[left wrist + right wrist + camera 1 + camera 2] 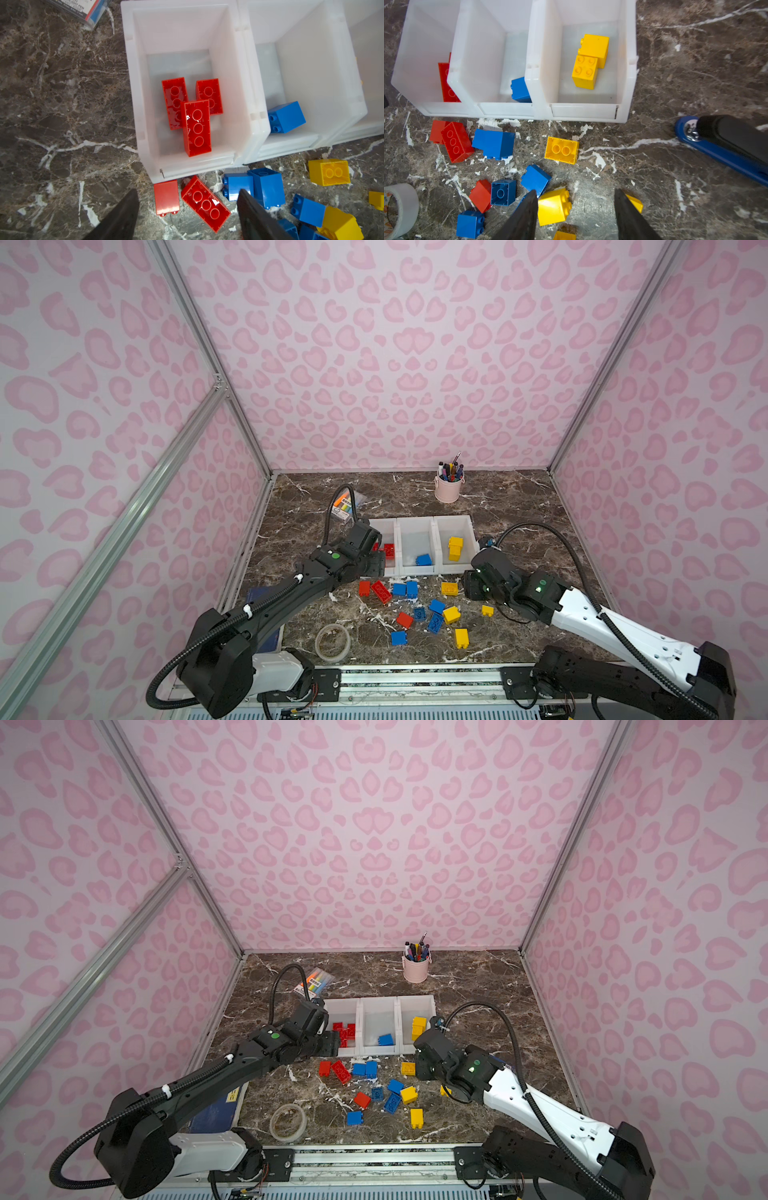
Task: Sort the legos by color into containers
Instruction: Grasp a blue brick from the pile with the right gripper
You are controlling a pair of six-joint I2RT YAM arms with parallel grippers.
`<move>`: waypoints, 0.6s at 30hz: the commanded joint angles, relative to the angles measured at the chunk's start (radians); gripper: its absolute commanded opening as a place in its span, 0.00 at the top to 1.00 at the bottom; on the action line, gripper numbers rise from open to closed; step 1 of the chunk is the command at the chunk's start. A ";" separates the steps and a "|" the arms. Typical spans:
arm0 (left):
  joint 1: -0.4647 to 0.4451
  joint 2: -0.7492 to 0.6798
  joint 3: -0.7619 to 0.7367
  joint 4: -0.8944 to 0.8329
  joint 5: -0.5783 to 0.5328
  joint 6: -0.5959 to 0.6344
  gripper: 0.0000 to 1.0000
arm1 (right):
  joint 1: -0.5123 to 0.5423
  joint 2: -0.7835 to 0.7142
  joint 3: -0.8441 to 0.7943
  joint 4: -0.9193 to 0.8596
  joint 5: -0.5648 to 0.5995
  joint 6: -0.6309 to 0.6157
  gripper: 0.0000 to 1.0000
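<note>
Roughly mid-worktop, the three containers (415, 520) stand in a row, low lips toward the front edge. Loose legos (435, 605) lie scattered between them and the front edge, red, blue and yellow mixed.

Both top views hide part of the left-hand container behind the left gripper (376, 566). The left wrist view looks straight in: three red oblong bricks (197, 127), undersides up, one resting on the other two. Same view: fingers (124, 214) well apart, gripping nothing; two more red bricks lie on the worktop below the gap.

Middle container: one blue brick (286, 117). Right-hand container: two yellow bricks (585, 71), touching, clearest in the right wrist view.

Right gripper (575, 192) hangs over the loose pile, its fingers (521, 218) apart, holding nothing; a yellow brick (553, 205) shows just beside one finger.

Only the top views take in the pen cup (449, 489) near the back edge. The tape roll (332, 642), near the front edge, also shows in the right wrist view.
</note>
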 commanded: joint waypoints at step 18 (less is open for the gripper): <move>-0.003 -0.163 -0.120 0.030 0.004 -0.091 0.23 | 0.267 0.461 0.154 0.190 -0.013 0.139 0.43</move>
